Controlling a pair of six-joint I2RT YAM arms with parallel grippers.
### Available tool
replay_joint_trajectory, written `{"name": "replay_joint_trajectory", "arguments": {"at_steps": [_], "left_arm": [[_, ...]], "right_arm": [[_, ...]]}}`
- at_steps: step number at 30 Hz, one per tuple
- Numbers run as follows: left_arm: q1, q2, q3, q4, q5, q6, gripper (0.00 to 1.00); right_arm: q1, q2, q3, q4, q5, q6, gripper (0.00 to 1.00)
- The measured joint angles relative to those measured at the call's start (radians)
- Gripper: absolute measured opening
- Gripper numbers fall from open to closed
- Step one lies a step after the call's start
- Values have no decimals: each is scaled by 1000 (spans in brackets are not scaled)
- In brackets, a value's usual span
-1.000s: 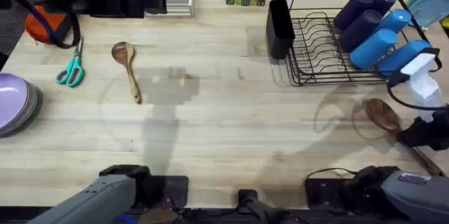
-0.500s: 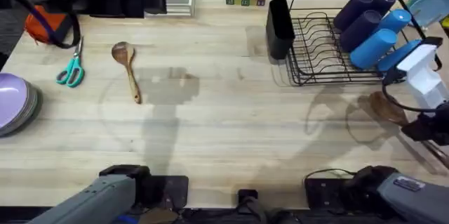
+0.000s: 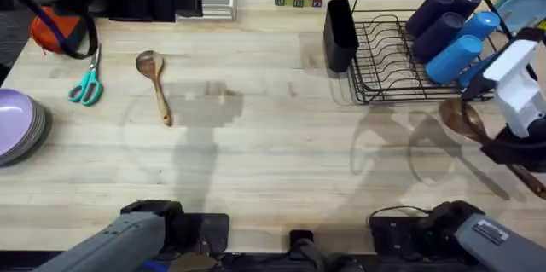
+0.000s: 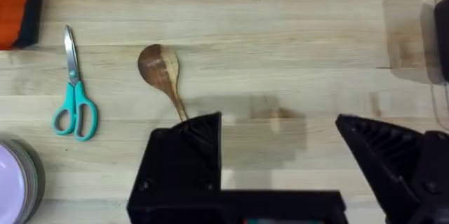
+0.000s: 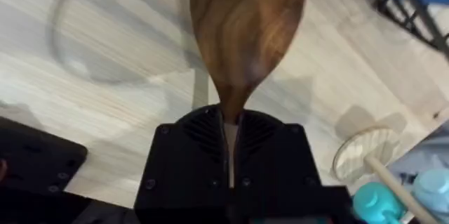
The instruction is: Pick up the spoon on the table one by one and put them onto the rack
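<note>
The darker brown wooden spoon [image 3: 465,122] is held clamped at its neck in the right gripper [image 3: 509,148], its bowl raised off the light-wood table [image 3: 281,153] and pointing toward ten o'clock, the handle trailing toward four o'clock. The black wire dish rack [image 3: 388,59] lies at about eleven o'clock from the spoon's bowl, just beside it, and the right arm is judged far the nearer. The light tan spoon [image 3: 154,83] is seen flat on the table at far left, handle toward five o'clock, the left gripper [image 4: 280,157] spread wide above it.
</note>
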Motion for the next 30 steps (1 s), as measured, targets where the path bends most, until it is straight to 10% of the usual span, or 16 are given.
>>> {"name": "replay_joint_trajectory", "arguments": {"at_steps": [30], "left_arm": [[0, 0, 0, -12, 0, 0, 993]], "right_arm": [[551, -49, 0, -85, -47, 43, 33]]}}
